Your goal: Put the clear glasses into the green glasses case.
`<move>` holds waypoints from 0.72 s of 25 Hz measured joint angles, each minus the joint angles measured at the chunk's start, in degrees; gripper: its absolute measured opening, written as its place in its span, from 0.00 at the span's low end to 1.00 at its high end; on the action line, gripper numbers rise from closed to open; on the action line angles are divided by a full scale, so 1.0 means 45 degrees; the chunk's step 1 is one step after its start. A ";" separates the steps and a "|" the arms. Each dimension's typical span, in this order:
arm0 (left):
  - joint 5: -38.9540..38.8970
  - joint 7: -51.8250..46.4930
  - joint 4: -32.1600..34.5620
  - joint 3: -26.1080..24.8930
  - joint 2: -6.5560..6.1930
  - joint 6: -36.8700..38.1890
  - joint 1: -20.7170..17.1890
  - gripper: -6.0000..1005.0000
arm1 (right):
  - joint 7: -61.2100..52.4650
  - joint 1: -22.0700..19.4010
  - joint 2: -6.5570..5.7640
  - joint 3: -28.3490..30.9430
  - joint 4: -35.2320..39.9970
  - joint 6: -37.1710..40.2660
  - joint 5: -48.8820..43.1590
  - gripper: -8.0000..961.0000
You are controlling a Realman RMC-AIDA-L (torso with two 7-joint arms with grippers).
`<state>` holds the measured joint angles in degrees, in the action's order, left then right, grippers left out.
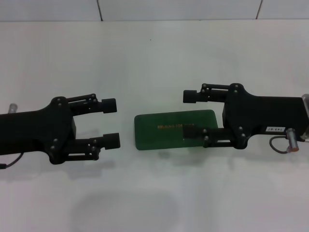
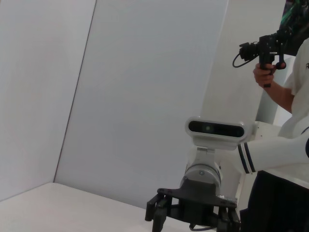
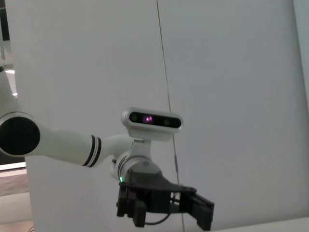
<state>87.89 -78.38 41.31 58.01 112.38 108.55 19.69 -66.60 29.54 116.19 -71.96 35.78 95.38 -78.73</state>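
My left tool [image 1: 112, 123] and right tool [image 1: 189, 114] are matte black. The green glasses case [image 1: 164, 129] is dark green with small gold lettering, lying on my plain white worktop [image 1: 154, 53].

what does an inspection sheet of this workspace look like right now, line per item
surface: white table, bare around the arms
job's things: green glasses case lies flat and closed at the middle, gold lettering up; clear glasses not seen in any view
clutter: nothing seen
grippers: left gripper open, off the case's left end, holding nothing; right gripper open, its near finger over the case's right part, far finger beyond the case's far edge
cables: thin loop of cable by the right wrist; another at the picture's left edge under the left arm
surroundings: white wall panels behind the table; in the left wrist view a person stands behind the robot holding a black handheld device
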 joint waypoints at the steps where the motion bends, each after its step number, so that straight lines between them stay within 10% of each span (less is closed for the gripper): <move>1: 0.0014 0.0000 -0.0001 0.0000 0.0024 -0.0011 0.0000 0.78 | 0.0119 -0.0046 0.0000 -0.0013 0.0002 0.0010 0.0101 0.73; 18: 0.0080 0.0016 -0.0319 -0.0001 0.0162 -0.0081 0.0291 0.77 | 0.0565 -0.0451 -0.0020 -0.0012 -0.0094 0.0074 0.0522 0.73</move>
<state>88.25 -78.31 39.87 58.00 113.11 108.19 21.00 -64.06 27.51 116.10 -72.02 35.35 95.71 -76.39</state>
